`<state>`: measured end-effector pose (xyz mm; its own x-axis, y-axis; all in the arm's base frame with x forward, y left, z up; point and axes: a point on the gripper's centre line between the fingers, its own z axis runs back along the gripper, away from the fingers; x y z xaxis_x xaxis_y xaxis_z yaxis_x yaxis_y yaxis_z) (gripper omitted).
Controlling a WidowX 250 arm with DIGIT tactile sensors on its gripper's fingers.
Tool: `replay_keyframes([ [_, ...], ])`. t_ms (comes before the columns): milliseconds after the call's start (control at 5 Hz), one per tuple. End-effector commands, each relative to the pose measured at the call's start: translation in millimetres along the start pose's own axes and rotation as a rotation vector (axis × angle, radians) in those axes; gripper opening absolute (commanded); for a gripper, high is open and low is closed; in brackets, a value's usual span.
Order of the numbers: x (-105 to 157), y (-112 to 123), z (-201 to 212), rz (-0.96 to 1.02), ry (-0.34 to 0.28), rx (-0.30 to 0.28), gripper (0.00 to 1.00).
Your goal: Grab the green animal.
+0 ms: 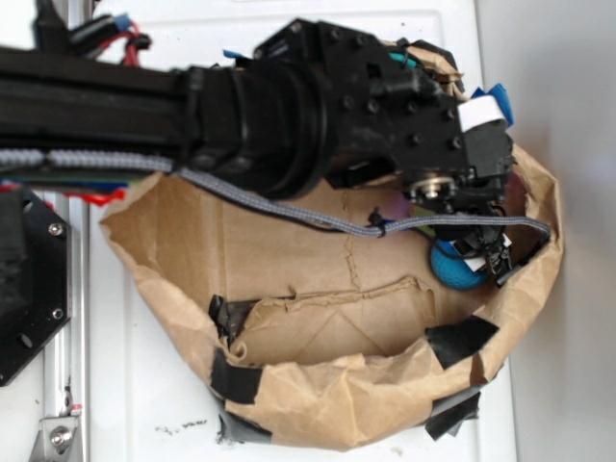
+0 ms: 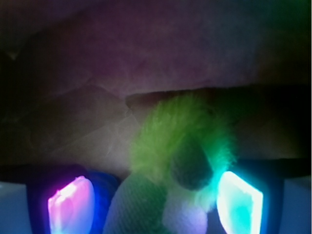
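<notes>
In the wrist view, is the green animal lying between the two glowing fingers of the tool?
Yes, the fuzzy green animal sits between the pink-lit finger and the cyan-lit one.

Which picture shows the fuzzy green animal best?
The wrist view. The green animal fills the middle there, fuzzy lime fur and darker green part plain to see, sitting between the hand's glowing fingers. In the exterior view the robot arm covers that spot in the paper bag, so the animal cannot be made out.
</notes>
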<state>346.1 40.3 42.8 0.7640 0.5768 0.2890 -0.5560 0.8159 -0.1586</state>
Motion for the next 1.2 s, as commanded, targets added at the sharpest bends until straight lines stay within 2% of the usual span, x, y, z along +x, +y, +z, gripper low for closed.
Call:
replay_keyframes([
  [0, 2, 6, -4, 0.005, 0.004, 0.004, 0.0],
  [600, -1, 7, 1, -0.026, 0.001, 0.007, 0.0],
  [1000, -25, 17, 45, -0.165, 0.094, -0.052, 0.0],
])
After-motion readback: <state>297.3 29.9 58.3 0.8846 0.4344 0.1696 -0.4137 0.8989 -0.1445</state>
